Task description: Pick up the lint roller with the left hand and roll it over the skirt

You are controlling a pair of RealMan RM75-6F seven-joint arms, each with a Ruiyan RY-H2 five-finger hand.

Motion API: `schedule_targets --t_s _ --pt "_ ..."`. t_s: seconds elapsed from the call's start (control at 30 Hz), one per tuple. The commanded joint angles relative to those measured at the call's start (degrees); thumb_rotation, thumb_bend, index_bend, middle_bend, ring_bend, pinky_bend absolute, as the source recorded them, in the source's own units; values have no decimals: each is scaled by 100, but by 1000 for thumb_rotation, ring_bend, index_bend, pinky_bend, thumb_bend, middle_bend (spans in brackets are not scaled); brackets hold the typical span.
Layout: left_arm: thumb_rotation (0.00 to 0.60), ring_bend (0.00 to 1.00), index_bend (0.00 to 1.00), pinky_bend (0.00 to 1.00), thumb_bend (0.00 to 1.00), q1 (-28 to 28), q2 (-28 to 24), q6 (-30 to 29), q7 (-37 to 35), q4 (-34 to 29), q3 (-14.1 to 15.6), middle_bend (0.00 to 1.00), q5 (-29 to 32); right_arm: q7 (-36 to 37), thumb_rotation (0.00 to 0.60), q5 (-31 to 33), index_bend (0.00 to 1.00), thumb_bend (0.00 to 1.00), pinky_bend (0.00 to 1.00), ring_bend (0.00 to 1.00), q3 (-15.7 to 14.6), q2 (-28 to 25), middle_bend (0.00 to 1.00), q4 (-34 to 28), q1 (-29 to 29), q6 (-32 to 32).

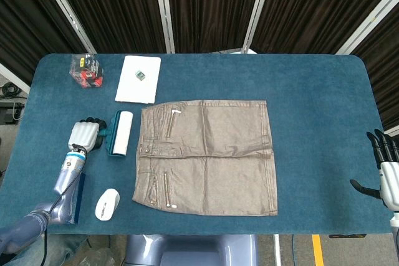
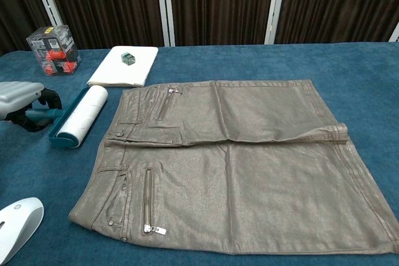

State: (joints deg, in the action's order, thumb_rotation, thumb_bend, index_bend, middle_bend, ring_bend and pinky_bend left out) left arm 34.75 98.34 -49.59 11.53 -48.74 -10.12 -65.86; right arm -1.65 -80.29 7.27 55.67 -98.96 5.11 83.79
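The lint roller (image 1: pixel 121 133) (image 2: pixel 78 116), a white roll in a teal holder, lies on the blue table just left of the skirt's waistband. The brown skirt (image 1: pixel 206 157) (image 2: pixel 237 160) is spread flat mid-table. My left hand (image 1: pixel 85 133) (image 2: pixel 22 95) is at the roller's teal handle, with dark fingertips above the handle and the thumb below it, partly closed. The roller rests on the table. My right hand (image 1: pixel 385 175) hangs off the table's right edge with fingers apart and nothing in it; only the head view shows it.
A white mouse (image 1: pixel 107 204) (image 2: pixel 15 225) lies near the front-left edge. A blue box (image 1: pixel 75 200) sits under my left forearm. A white flat box (image 1: pixel 138 79) (image 2: pixel 124 65) and a clear case (image 1: pixel 86 70) (image 2: pixel 53 42) stand at the back left.
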Motion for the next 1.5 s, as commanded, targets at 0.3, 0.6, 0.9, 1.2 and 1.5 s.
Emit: schedule_targets --t_s 0.3,0.6,0.9,1.2,1.5 --pt "600 349 557 422 668 -20 -419 -293 132 -671 33 492 -223 66 600 -12 0 0 0 0 0 -30 0 -15 -11 16" --pt "600 361 586 432 716 164 -1459 -401 1247 -2547 60 498 -301 231 600 97 0 0 0 0 32 -93 0 -5 -15 -40" --pt "600 371 604 441 731 536 -1808 -380 2406 -3760 -68 513 238 435 600 259 0 0 0 0 88 -173 0 37 -15 -123" --pt "600 373 607 446 740 853 -1592 -275 3066 -3799 47 516 828 638 600 373 0 0 0 0 122 -237 0 92 -17 -208" --pt "600 384 625 467 774 1185 -1258 -365 3725 -3922 164 529 1188 895 600 411 0 0 0 0 153 -331 0 141 -60 -201"
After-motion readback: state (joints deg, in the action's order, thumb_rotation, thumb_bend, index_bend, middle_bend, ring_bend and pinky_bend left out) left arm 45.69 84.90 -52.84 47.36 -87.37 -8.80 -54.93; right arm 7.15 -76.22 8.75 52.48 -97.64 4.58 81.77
